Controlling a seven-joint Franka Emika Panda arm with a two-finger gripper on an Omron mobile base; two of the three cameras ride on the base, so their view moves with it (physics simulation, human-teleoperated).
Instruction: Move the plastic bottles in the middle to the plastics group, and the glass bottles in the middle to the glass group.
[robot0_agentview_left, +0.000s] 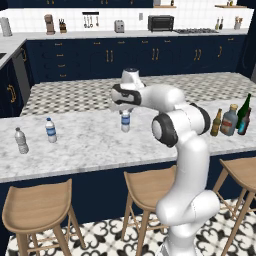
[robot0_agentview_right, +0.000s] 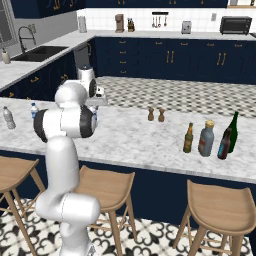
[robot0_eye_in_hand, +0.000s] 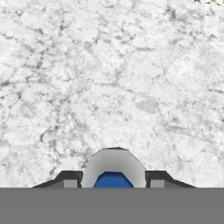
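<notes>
The hand (robot0_eye_in_hand: 113, 181) is closed on the middle plastic bottle (robot0_agentview_left: 125, 121), its two finger tips (robot0_eye_in_hand: 70, 178) pressed against either side of the bottle's top, near the cap. This bottle stands upright on the marble bench (robot0_agentview_left: 90, 145), directly under the arm's wrist, about mid-bench.

Plastics group, far left of the bench: a blue-labelled bottle (robot0_agentview_left: 50, 130) and a plain greyish bottle (robot0_agentview_left: 21, 140), both upright, near each other but apart.

Right end of the bench: slim olive-brown bottle (robot0_agentview_right: 188, 138) and squat grey-blue bottle with a tan cap (robot0_agentview_right: 206, 138) just beside each other. Just to their right stand the tall dark green wine bottle (robot0_agentview_right: 233, 131) and a shorter dark bottle (robot0_agentview_right: 224, 144) as a pair.

Two small brown shakers (robot0_agentview_right: 155, 114) stand farther back on the bench.
</notes>
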